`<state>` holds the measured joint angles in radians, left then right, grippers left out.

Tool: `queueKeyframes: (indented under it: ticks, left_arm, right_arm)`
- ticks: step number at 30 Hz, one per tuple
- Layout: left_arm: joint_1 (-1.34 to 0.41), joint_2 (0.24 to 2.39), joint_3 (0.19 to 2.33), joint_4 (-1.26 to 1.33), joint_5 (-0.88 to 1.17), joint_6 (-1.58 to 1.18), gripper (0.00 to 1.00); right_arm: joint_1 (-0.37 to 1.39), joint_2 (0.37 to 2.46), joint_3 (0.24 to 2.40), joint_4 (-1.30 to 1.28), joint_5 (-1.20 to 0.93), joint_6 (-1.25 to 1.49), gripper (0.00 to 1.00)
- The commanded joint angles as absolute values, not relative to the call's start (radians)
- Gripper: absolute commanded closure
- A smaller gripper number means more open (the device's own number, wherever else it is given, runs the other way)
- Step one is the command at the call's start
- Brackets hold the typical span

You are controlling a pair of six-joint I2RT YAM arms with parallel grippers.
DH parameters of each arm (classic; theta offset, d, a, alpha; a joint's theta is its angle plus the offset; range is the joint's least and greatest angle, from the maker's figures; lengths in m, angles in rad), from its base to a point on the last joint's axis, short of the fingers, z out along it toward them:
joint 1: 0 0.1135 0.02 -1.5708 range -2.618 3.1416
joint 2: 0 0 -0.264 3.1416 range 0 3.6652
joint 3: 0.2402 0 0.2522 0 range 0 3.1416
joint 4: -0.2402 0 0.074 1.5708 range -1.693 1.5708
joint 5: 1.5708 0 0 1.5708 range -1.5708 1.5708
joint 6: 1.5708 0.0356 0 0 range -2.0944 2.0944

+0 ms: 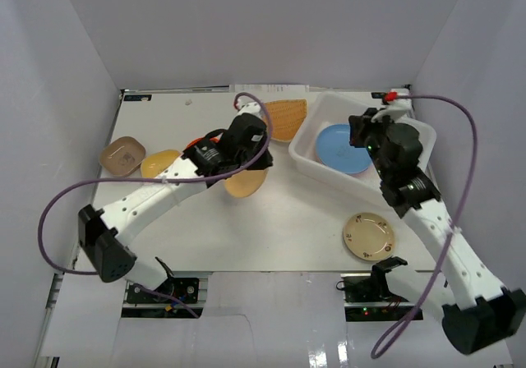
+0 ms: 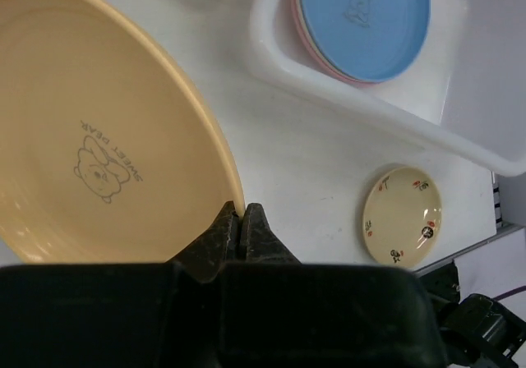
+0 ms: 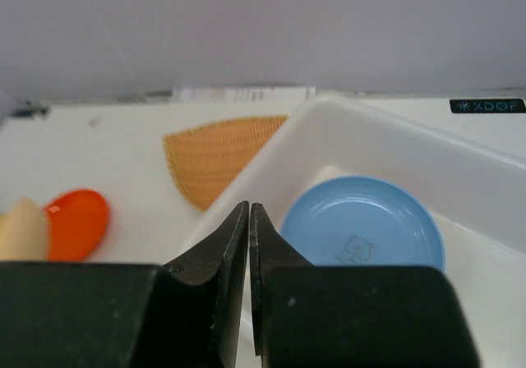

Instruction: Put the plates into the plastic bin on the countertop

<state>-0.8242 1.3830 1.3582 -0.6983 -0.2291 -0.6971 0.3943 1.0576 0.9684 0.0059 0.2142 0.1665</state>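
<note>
Left jaws: clenched on the rim of the tan plate (image 2: 99,138), edge pinched right at the tips, and the plate looks lifted off the desk (image 1: 296,220) and tilted. The bin (image 2: 329,80) is ahead and to the right of these jaws, not yet reached.

Right jaws: nearly together with only a thin slit, grasping nothing, hanging over the bin's near rim. The blue plate (image 3: 362,228) lies just beyond and below them inside the bin.

Progress: early to mid. In the bin there is the blue plate stacked on a pink plate (image 2: 300,39). I can't tell if more sit under them.

Outside the bin, six plates:
- the tan plate in the left jaws
- cream plate (image 1: 368,236) on the desk, near the right arm and back from the right jaws
- fan plate (image 1: 283,117) just beside the bin's far-left side, ahead-left of the right jaws
- red plate (image 3: 76,223) beside the left jaws, partly hidden by that arm
- yellow plate (image 1: 159,163) and brown plate (image 1: 122,155), touching or nearly so, well left of the left jaws

Likely next: carry the tan plate over the bin and release.
</note>
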Motion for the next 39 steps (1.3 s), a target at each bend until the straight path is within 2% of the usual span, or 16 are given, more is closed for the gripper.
queueKeyframes:
  ticks: [1,2,8,14,20,26,27,28,30,31,32,33,35,39]
  left_arm:
    - [-0.885,1.544,1.562,-0.628,-0.275,-0.603,1.0]
    - [-0.903,1.584,1.616,-0.611,-0.275,-0.586,1.0]
    - [-0.953,1.911,2.041,-0.523,-0.253,-0.463,1.0]
    - [-0.973,2.259,2.48,-0.496,-0.178,-0.382,1.0]
    - [-0.973,2.338,2.422,-0.327,-0.089,-0.367,1.0]
    - [-0.982,2.46,2.487,-0.282,-0.002,-0.38,1.0]
    - [-0.982,2.461,2.484,-0.281,0.03,-0.38,0.93]
    - [-0.982,2.456,2.471,-0.272,0.031,-0.38,0.65]
    - [-0.982,2.441,2.462,-0.267,0.026,-0.371,0.39]
    - [-0.982,2.433,2.459,-0.267,0.025,-0.367,0.3]
    - [-0.982,2.409,2.457,-0.267,0.018,-0.354,0.14]
    - [-0.982,2.393,2.454,-0.262,0.015,-0.348,0.09]
    - [-0.982,2.334,2.438,-0.242,0.015,-0.331,0.06]
    - [-0.977,2.192,2.384,-0.224,-0.076,-0.284,0.05]
  right_arm:
    - [0.387,0.855,0.901,0.029,0.281,0.339,0.92]
    - [0.387,0.763,0.884,0.031,0.27,0.351,0.92]
    - [0.388,0.508,0.796,-0.03,0.216,0.431,0.92]
    - [0.387,0.411,0.77,-0.124,0.147,0.44,0.92]
    - [0.387,0.321,0.749,-0.189,0.179,0.446,0.92]
    - [0.387,0.304,0.726,-0.216,0.147,0.471,0.92]
    - [0.387,0.301,0.721,-0.219,0.15,0.469,0.92]
    - [0.387,0.296,0.719,-0.222,0.161,0.468,0.92]
    - [0.388,0.29,0.719,-0.225,0.169,0.465,0.92]
    - [0.387,0.288,0.718,-0.222,0.167,0.465,0.92]
    - [0.387,0.288,0.718,-0.222,0.161,0.466,0.92]
    - [0.387,0.288,0.718,-0.222,0.155,0.466,0.92]
    - [0.387,0.288,0.712,-0.225,0.137,0.466,0.92]
    - [0.387,0.304,0.675,-0.254,0.091,0.442,0.92]
